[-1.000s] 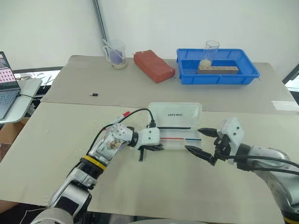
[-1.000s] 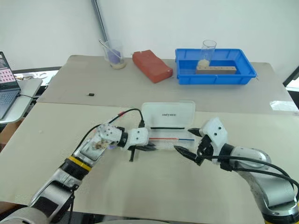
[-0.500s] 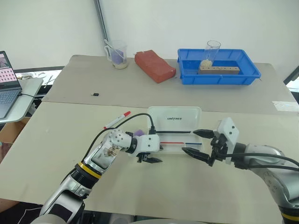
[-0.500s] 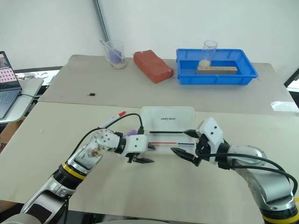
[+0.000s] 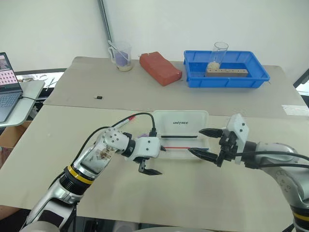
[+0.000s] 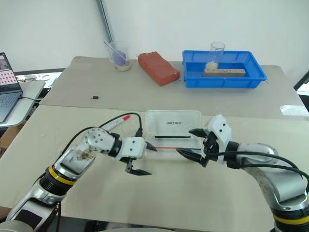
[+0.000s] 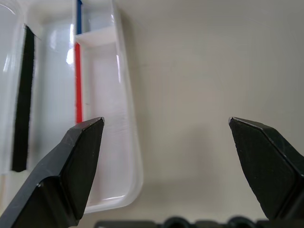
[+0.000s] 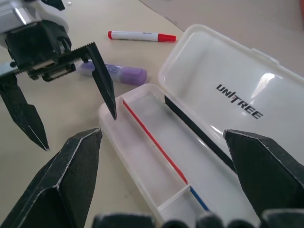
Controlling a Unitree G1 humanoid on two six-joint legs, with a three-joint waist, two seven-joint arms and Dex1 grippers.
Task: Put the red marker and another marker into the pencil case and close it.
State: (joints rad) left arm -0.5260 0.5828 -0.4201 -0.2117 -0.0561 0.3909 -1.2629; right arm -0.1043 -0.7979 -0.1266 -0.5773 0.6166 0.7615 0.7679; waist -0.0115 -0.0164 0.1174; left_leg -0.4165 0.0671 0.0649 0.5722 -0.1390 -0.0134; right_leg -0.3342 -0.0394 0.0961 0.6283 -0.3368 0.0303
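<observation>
Beside the open pencil case (image 8: 190,156) on the table, purple highlighter (image 8: 118,72) lies loose; left gripper (image 5: 150,166) gapes wide, right gripper (image 5: 205,143) too. Regrasp mid-barrel.

Two beige tables (image 5: 72,140) stand before a white wall (image 5: 193,24); a laptop (image 5: 7,87) sits left

A lab: bare tables (image 5: 72,140), laptop (image 5: 7,92), blue parts tray (image 5: 224,77).

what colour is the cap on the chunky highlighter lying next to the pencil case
Purple, a shade darker than the lavender barrel of the highlighter; the right wrist view shows it best.
</observation>
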